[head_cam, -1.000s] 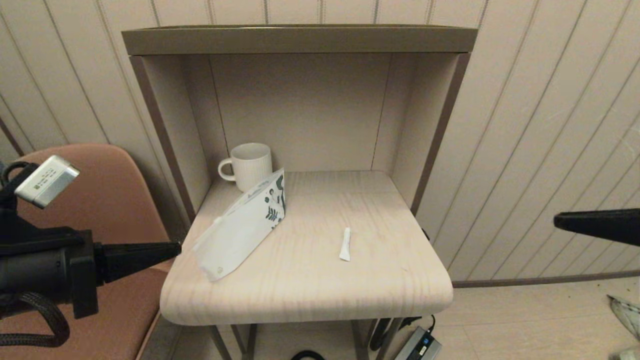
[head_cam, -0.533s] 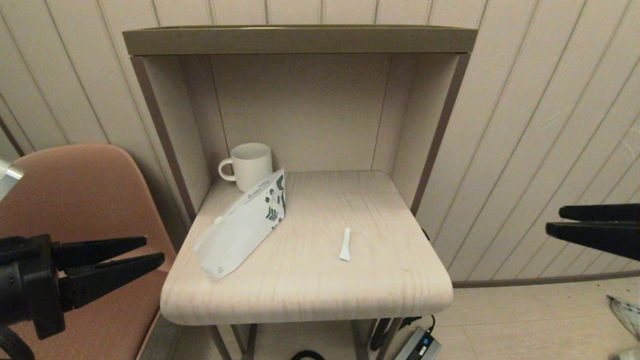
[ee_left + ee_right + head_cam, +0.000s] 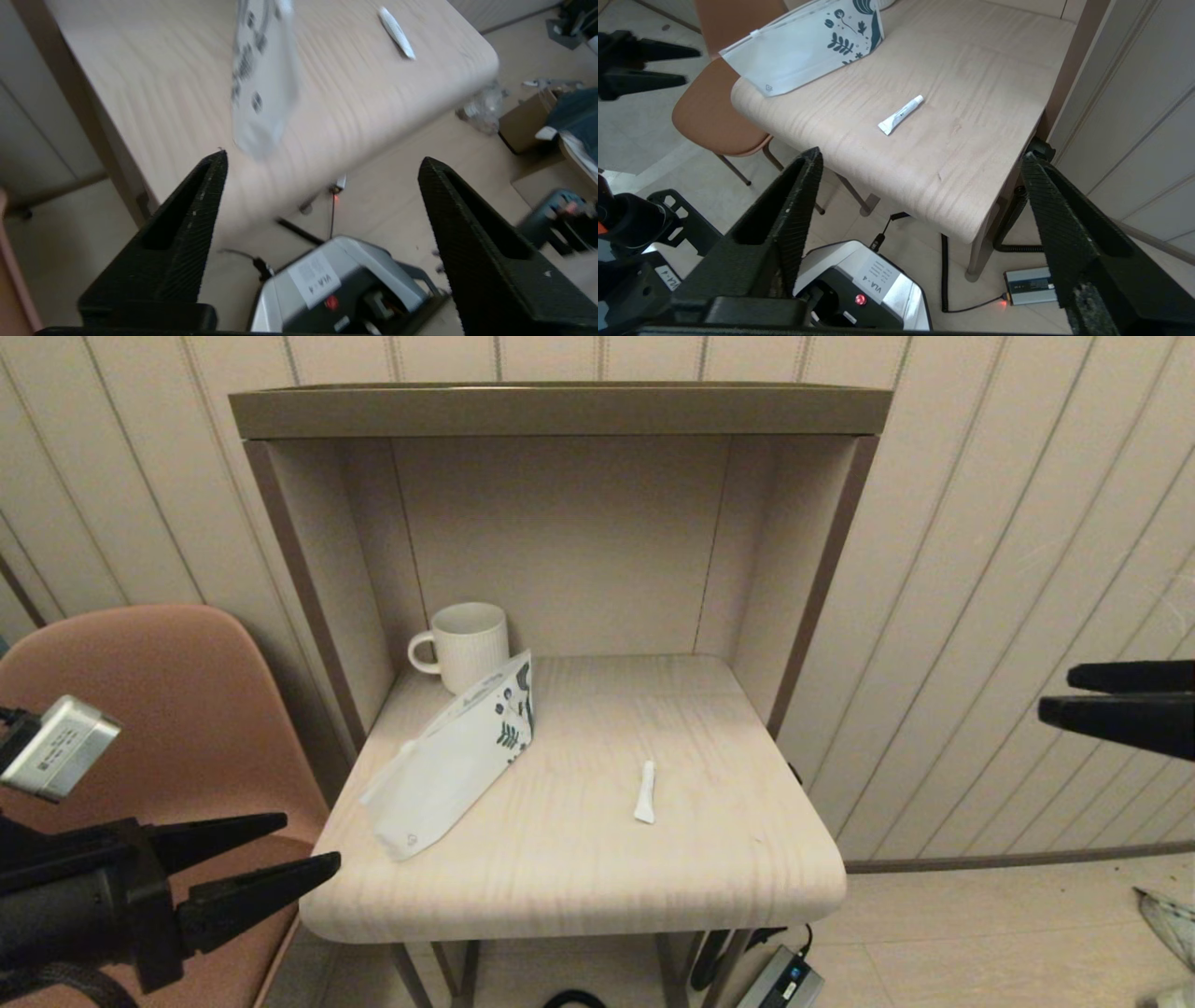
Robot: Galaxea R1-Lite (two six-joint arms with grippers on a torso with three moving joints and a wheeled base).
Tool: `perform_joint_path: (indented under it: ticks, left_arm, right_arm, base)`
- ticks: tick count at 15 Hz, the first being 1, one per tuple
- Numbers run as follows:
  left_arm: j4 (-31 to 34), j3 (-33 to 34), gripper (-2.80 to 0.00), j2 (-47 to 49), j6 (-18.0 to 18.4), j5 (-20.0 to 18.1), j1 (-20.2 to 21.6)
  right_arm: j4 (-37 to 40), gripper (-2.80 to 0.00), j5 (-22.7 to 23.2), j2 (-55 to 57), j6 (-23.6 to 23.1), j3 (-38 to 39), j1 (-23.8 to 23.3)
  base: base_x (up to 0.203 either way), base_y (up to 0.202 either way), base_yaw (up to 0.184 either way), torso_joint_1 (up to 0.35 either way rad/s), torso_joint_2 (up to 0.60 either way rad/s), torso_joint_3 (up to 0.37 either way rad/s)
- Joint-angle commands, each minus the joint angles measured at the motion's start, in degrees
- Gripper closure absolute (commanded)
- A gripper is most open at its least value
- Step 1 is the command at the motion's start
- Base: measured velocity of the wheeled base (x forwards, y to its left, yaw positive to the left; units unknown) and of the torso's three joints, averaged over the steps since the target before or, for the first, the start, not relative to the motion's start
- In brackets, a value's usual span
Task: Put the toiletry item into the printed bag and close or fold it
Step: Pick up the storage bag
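Table (image 3: 560,887) of pale wood, set inside a tall open shelf frame (image 3: 560,411), with plenty of bare top for working. Pink chair (image 3: 149,691) close by on the left, near the table's edge. Ribbed white mug (image 3: 464,644) parked far back in the left corner, probably to keep out of the way.

Printed bag (image 3: 448,761) on the left half of the table, propped up with its leafy end leaning by the mug and its plain end near the front edge. Looks ready for reaching from the left side.

Left gripper (image 3: 299,847) low at the near left corner of the table, pointing toward the bag, fingers spread wide, holding nothing. Right gripper (image 3: 1055,695) off to the right, well apart from the table, also wide open and empty. Likely both open to get ready for a grab, nothing picked up yet.

Toiletry item (image 3: 644,792), a tiny white tube, flat on the table right of the bag and apart from it, wide end toward the front. Not yet in the bag.

Head view: whole table and both arms at once. Right wrist view: tube (image 3: 900,114) much clearer, plus the bag's closing strip along its top edge (image 3: 798,46), a grey box on the floor (image 3: 1029,285) and cables under the table. Left wrist view: bag (image 3: 261,84) seen end on, blurry, with clutter on the floor past the table.
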Motion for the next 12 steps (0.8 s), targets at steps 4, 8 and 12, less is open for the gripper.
perform_joint_path:
  ticks: [4,8,12]
  left_arm:
    - [-15.3,0.4,-2.8,14.7,-0.4,-0.2,-2.7]
    - [-18.0,1.7,-2.8,18.0,-0.4,0.1,-4.8]
    - [-18.5,2.2,-2.8,18.9,-0.4,0.0,-4.9]
  right_arm:
    - [-0.1,-2.8,0.2,3.2,0.1,-2.3,0.0]
    - [-0.1,-2.8,0.2,4.2,0.1,-2.8,0.0]
    - [-0.1,-2.8,0.2,5.3,0.1,-2.6,0.0]
  base:
    - [0.0,0.0,0.0,0.0,0.0,0.0]
    - [0.0,0.0,0.0,0.0,0.0,0.0]
    - [0.0,0.0,0.0,0.0,0.0,0.0]
